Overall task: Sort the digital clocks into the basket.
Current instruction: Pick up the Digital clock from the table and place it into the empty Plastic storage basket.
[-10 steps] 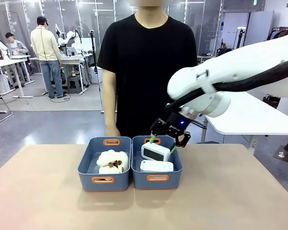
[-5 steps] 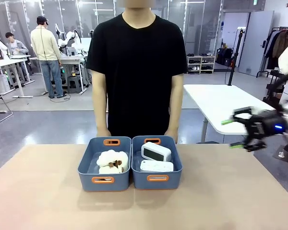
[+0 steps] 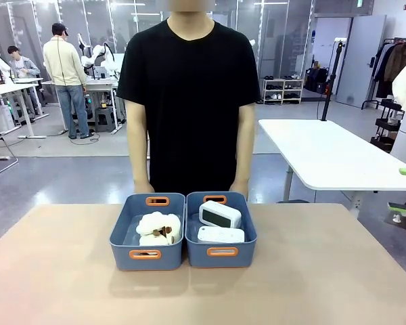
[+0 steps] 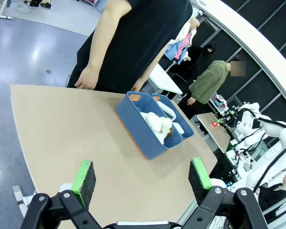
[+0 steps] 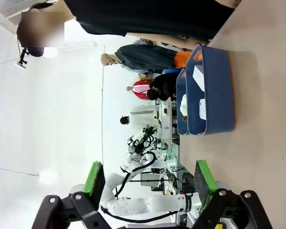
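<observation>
Two white digital clocks lie in the right-hand blue-grey basket (image 3: 221, 252): one clock (image 3: 220, 214) is propped up at the back, the other clock (image 3: 220, 235) lies flat in front. In the right wrist view the basket (image 5: 219, 90) holds both clocks (image 5: 199, 75). From the left wrist view the basket (image 4: 185, 135) is the farther bin. My right gripper (image 3: 402, 191) is open at the far right edge, well away from the basket, and nothing sits between its fingers (image 5: 148, 177). My left gripper (image 4: 141, 175) is open and empty above the table, far from the bins.
A second, identical bin (image 3: 146, 254) touches the basket's left side and holds fluffy white plush toys (image 3: 158, 227). A person in a black shirt (image 3: 189, 95) stands right behind the bins, hands at the far table edge. A white table (image 3: 325, 159) stands at back right.
My right arm has swung away from above the basket to the right edge of the picture. Both clocks stay in the basket. The person has stepped slightly left.
</observation>
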`<state>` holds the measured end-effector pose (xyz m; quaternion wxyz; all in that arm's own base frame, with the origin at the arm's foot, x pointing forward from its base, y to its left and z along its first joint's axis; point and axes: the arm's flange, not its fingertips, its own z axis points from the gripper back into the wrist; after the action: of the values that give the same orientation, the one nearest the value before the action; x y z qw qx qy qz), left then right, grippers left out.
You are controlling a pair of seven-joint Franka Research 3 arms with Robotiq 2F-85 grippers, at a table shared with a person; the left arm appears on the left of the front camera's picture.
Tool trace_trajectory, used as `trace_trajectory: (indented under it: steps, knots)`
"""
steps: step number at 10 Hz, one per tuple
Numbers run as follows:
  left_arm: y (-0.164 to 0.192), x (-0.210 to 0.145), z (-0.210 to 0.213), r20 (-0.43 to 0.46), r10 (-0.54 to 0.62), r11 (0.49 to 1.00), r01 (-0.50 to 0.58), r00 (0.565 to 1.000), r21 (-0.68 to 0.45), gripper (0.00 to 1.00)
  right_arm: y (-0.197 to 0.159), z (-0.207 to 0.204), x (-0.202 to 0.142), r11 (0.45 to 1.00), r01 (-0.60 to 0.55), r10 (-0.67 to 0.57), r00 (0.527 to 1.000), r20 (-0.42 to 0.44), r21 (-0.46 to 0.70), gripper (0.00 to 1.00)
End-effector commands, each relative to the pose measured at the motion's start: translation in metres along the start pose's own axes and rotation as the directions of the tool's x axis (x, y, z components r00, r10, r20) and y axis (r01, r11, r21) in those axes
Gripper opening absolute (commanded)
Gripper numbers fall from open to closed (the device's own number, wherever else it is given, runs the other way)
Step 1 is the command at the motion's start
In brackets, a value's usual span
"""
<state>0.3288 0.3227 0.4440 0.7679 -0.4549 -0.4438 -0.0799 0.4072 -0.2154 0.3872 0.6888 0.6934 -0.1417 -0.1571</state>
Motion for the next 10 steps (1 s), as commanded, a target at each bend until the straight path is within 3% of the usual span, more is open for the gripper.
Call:
trace_trajectory:
  steps: [1,10]
  knots:
    - [-0.0033,-0.0016,0.0026,-0.015,-0.002,1.000,0.002,1.000,-0.010,1.00,0.0131,-0.0190,-0.0018,0.996,0.056,-0.055,0.998,0.023,-0.063,0.96]
    - [-0.0033,-0.0016,0.0026,-0.015,-0.002,1.000,0.002,1.000,-0.010,1.00,0.0131,-0.0190,-0.0018,0.996,0.056,-0.055,0.998,0.023,-0.063,0.96]
